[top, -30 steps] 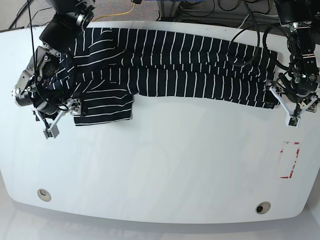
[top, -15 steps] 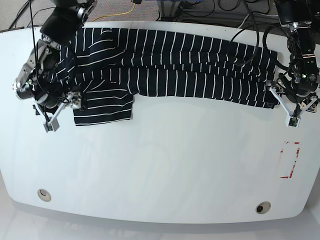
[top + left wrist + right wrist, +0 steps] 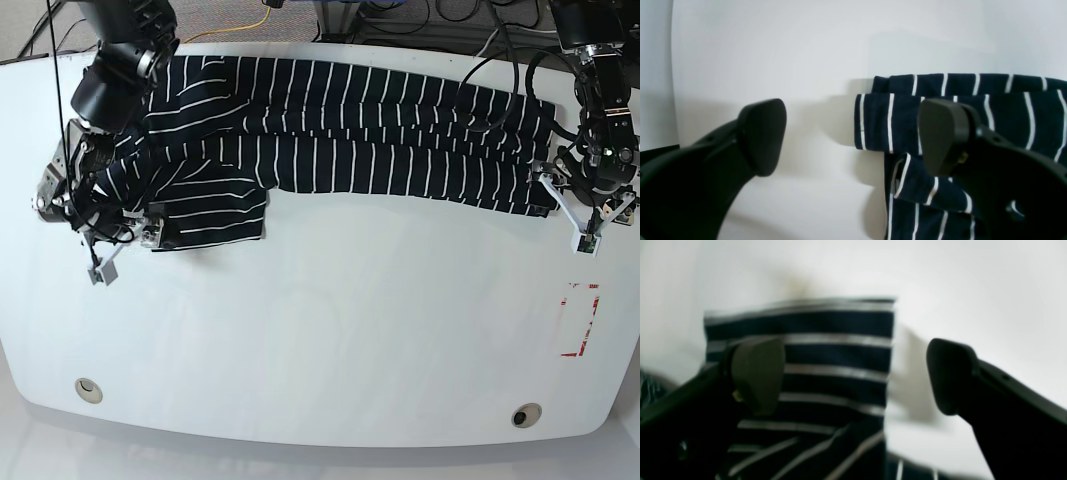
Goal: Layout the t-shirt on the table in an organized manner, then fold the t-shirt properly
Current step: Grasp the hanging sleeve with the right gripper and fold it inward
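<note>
- Dark navy soft-fabric t-shirt with thin white stripes (image 3: 340, 135) lying stretched in a long folded band along the far edge of the big glossy white counter (image 3: 320, 330), a sleeve flap hanging toward the near side at the shirt's left-of-view end.
- Left pincer (image 3: 587, 222) just beside the shirt's right-of-view end, black fingers spread wide, gripping nothing.
- In the left wrist view, left pincer (image 3: 853, 136) straddling the shirt's layered corner (image 3: 893, 126): one fingertip (image 3: 940, 133) above the striped cloth, the other (image 3: 763, 133) above bare counter (image 3: 773, 50).
- Right pincer (image 3: 125, 245) at the shirt's opposite end, beside the sleeve flap, fingers also apart and holding nothing.
- In the blurred right wrist view, right pincer (image 3: 853, 376) over the sleeve edge (image 3: 826, 366): one fingertip (image 3: 756, 373) over stripes, the other (image 3: 950, 373) over white counter (image 3: 973, 290).
- Small red rectangular marking (image 3: 580, 320) on the counter, nearer than the shirt's right-of-view end and well apart from it.
- Two small round holes (image 3: 88, 389) (image 3: 524, 415) along the counter's near edge, far from the shirt.
</note>
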Robot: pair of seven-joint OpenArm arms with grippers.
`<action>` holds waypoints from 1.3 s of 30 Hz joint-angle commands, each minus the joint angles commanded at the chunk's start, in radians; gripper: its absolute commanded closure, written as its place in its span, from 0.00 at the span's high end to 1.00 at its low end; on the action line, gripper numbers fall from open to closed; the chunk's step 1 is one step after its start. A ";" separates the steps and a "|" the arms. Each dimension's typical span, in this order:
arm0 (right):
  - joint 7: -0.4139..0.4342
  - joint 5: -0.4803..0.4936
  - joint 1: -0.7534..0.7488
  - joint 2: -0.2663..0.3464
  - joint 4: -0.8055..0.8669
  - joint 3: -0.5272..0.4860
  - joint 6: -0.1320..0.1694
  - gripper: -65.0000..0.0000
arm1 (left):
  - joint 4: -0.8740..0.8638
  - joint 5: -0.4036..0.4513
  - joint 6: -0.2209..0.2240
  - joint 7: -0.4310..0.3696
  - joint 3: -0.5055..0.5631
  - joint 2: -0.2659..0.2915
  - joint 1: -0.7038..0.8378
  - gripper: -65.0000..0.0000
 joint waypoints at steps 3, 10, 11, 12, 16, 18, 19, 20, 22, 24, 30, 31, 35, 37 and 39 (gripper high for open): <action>0.015 0.002 -0.003 0.000 -0.015 -0.037 0.000 1.00 | 0.000 0.000 0.000 0.000 0.002 0.000 0.000 0.92; 0.015 0.003 -0.032 -0.035 -0.012 -0.064 0.000 1.00 | 0.000 0.000 0.000 0.000 0.002 0.000 0.000 0.92; 0.015 0.003 -0.032 -0.037 -0.011 -0.069 0.000 1.00 | 0.000 0.000 0.000 0.000 0.002 0.000 0.000 0.92; 0.015 0.003 -0.035 -0.040 0.002 -0.078 0.000 1.00 | 0.000 0.000 0.000 0.000 0.002 0.000 0.000 0.92; 0.014 0.003 -0.061 -0.046 0.037 -0.097 0.000 1.00 | 0.000 0.000 0.000 0.000 0.003 0.000 0.000 0.92; 0.014 0.005 -0.068 -0.046 0.052 -0.112 0.000 0.99 | 0.000 0.000 0.000 0.000 0.005 0.000 0.000 0.92; 0.014 0.005 -0.069 -0.046 0.054 -0.118 0.000 0.97 | 0.000 0.000 0.000 0.000 0.005 0.000 0.000 0.92; 0.014 0.005 -0.069 -0.046 0.054 -0.121 0.000 0.93 | 0.000 0.000 0.000 0.000 0.005 0.000 0.000 0.92; 0.014 0.005 -0.069 -0.046 0.054 -0.121 0.000 0.82 | 0.000 0.000 0.000 0.000 0.005 0.000 0.000 0.92; 0.014 0.005 -0.069 -0.046 0.054 -0.121 0.000 0.61 | 0.000 0.000 0.000 0.000 0.005 0.000 0.000 0.92; 0.008 0.005 -0.066 -0.038 0.055 -0.130 0.000 0.05 | -0.002 0.000 0.000 0.000 0.005 0.003 0.000 0.92; -0.009 0.005 -0.063 -0.035 0.057 -0.141 0.000 0.02 | -0.002 0.000 0.000 0.000 0.006 0.003 0.000 0.92; -0.069 0.012 -0.063 -0.021 0.150 -0.153 0.000 0.03 | -0.003 0.000 0.000 0.000 0.006 0.003 0.000 0.92; -0.104 0.035 -0.081 -0.028 0.218 -0.150 0.000 0.03 | -0.003 0.000 0.000 0.000 0.006 0.005 0.000 0.92; -0.153 0.089 -0.115 -0.029 0.295 -0.149 0.000 0.03 | -0.003 0.000 0.000 0.000 0.006 0.005 0.000 0.92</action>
